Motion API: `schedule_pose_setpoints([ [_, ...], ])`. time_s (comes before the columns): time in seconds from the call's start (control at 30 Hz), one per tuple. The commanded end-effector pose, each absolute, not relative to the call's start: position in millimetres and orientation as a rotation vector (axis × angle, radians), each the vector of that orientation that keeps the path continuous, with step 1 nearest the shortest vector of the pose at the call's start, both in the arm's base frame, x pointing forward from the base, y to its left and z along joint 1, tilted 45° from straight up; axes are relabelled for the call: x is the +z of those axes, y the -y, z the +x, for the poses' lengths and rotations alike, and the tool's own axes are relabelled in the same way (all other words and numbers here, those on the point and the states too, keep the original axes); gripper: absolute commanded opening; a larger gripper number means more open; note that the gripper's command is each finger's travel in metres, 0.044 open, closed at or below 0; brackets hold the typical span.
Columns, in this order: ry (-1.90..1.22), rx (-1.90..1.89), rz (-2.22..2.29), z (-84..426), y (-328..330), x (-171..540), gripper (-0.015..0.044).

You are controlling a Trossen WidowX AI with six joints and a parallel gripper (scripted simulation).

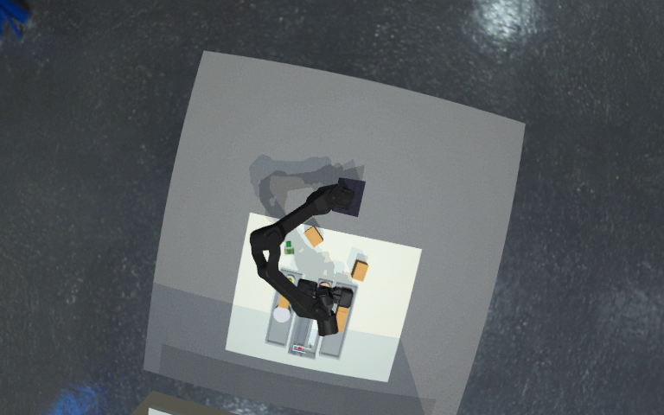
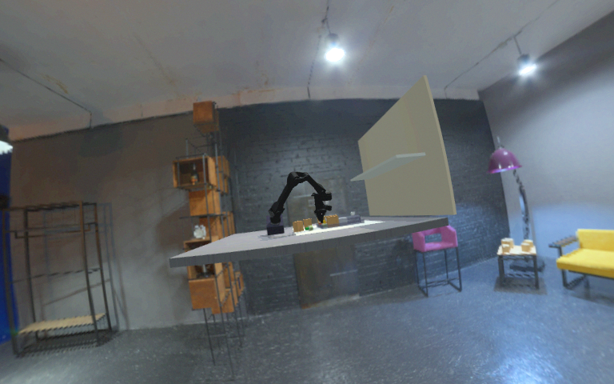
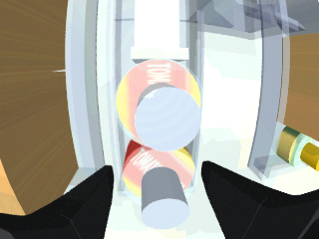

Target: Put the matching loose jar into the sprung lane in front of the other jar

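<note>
Two red-and-yellow tomato jars stand in a row in the middle sprung lane [image 1: 302,353]. The rear jar [image 3: 167,119] is against the white pusher plate [image 3: 159,54]. The front jar [image 3: 159,161] [image 1: 324,283] stands directly before it, at the lane's front end; the two appear to touch. Both look upright. My gripper [image 3: 159,170] [image 2: 320,221] is open around the front jar, with a fingertip on each side and a small gap visible on both sides. The low front stop and the jar's base cannot be made out.
Side lanes lie left [image 1: 277,336] and right [image 1: 330,348], with tan blocks in them. A jar with a yellow top [image 3: 310,155] is at the right lane's front. A green jar [image 1: 289,249] and two tan blocks [image 1: 314,236] [image 1: 360,270] are in front of the lanes.
</note>
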State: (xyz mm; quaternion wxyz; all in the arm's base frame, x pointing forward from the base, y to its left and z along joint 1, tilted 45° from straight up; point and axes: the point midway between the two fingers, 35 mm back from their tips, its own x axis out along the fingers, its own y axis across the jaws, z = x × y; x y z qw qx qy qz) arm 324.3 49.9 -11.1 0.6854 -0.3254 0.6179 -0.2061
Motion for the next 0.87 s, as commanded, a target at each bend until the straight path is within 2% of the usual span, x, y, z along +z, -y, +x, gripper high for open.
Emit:
schedule_pose_setpoints([
  [0.0, -1.382, -0.466, -0.725, 324, -53, -8, 0.0293],
  [0.4, -1.383, -0.465, -0.725, 318, -63, 3, 0.0293],
  [0.83, -1.385, -0.464, -0.725, 275, -57, 2, 0.0293],
])
